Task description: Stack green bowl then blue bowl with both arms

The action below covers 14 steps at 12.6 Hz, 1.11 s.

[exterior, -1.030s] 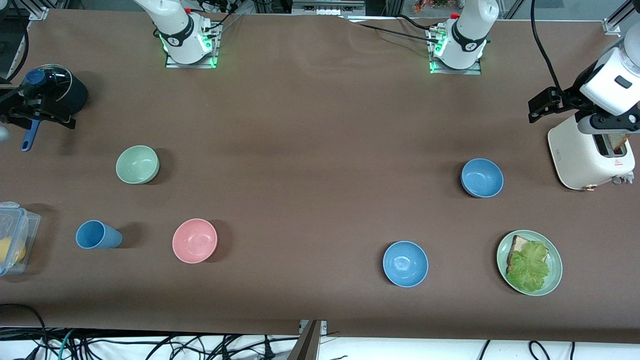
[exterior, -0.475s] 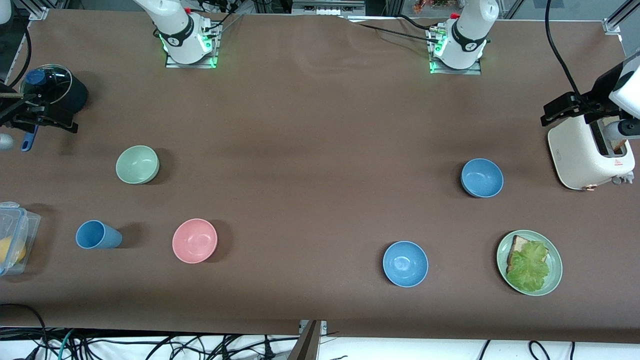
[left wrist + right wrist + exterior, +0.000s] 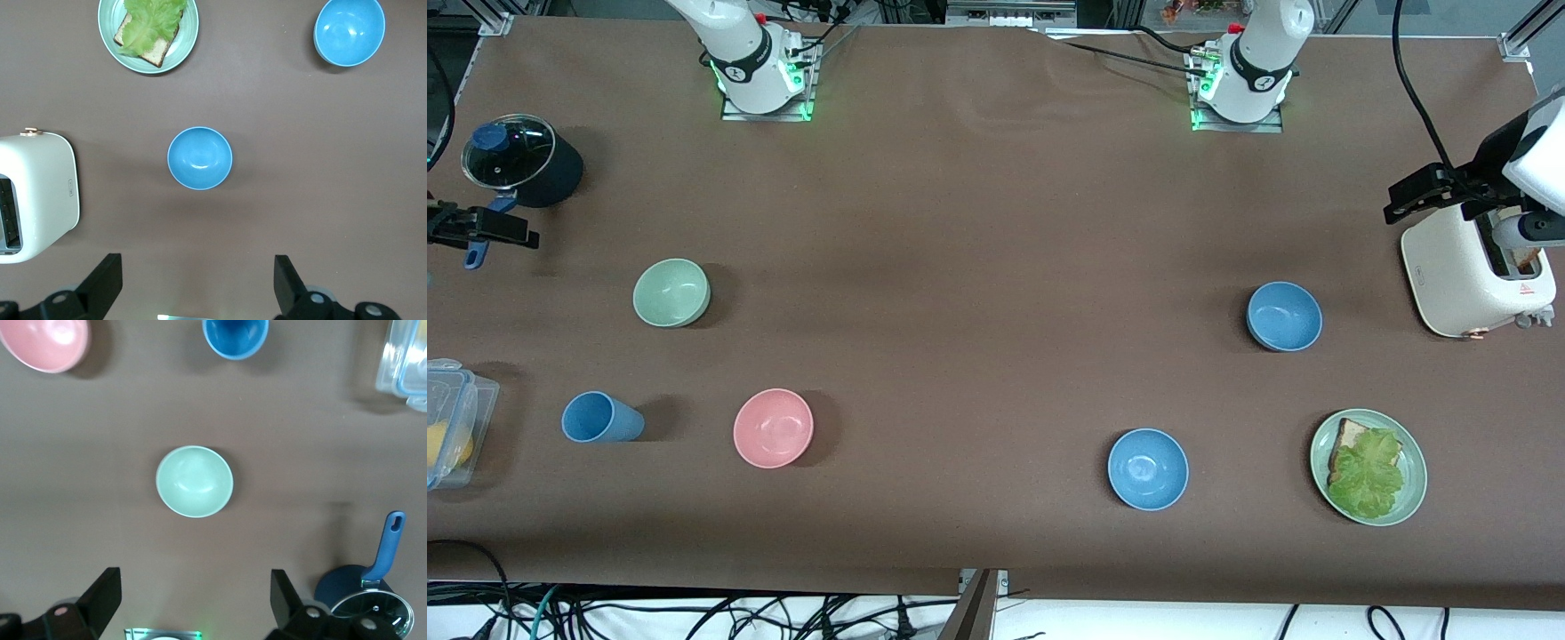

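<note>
The small pale sage-green matte bowl (image 3: 671, 292) sits on the brown table (image 3: 978, 267) toward the right arm's end, well apart from the muted dusty-blue bowl (image 3: 1284, 316) toward the left arm's end. The right pincer (image 3: 193, 603) hangs spread and empty above the table. The left pincer (image 3: 197, 283), also spread and empty, hangs beside the white toaster (image 3: 1476, 271).

A robotics lab staged as a kitchen: 2 white arms bolted to metal base plates (image 3: 765, 105) with green status lights, a brown cloth-covered table (image 3: 996, 222), aluminium framing (image 3: 1520, 40) at its corners, loose cables (image 3: 694, 613) along its edge, plus a toaster (image 3: 1476, 276) and lidded pot (image 3: 516, 160).
</note>
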Motion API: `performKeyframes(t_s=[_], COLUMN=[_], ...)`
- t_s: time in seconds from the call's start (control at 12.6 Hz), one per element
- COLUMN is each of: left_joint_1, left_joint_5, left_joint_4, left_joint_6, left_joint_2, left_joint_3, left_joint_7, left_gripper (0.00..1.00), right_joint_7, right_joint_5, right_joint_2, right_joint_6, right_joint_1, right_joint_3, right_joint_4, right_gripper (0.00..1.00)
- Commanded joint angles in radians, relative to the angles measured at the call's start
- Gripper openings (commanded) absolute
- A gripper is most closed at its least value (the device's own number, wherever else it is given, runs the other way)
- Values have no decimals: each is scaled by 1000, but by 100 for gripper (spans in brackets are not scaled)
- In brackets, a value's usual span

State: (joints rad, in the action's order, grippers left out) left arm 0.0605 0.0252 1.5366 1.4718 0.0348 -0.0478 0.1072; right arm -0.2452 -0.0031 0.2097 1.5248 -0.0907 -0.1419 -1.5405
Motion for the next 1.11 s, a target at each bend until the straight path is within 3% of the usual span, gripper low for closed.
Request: performKeyframes(t_s=[0.0,0.79,1.03], left_joint_1=[-2,7,7], left_joint_5=[16,16,16], left_joint_4=[-20,-21,-21], left_joint_6=[-18,-18,-18], left_joint_2=[5,5,5], left_joint_3=[3,8,8], left_joint_7=[2,3,3], left_gripper=[100,100,100], right_joint_7=[-87,-236,-256], right_joint_5=[33,159,213], right_joint_2=[22,46,72], right_joint_6=[41,469,555], right_joint_1=[-88,-135,-136], right_joint_3=[8,7,7], right_joint_4=[-64,-447,-501], right_gripper=[99,99,99])
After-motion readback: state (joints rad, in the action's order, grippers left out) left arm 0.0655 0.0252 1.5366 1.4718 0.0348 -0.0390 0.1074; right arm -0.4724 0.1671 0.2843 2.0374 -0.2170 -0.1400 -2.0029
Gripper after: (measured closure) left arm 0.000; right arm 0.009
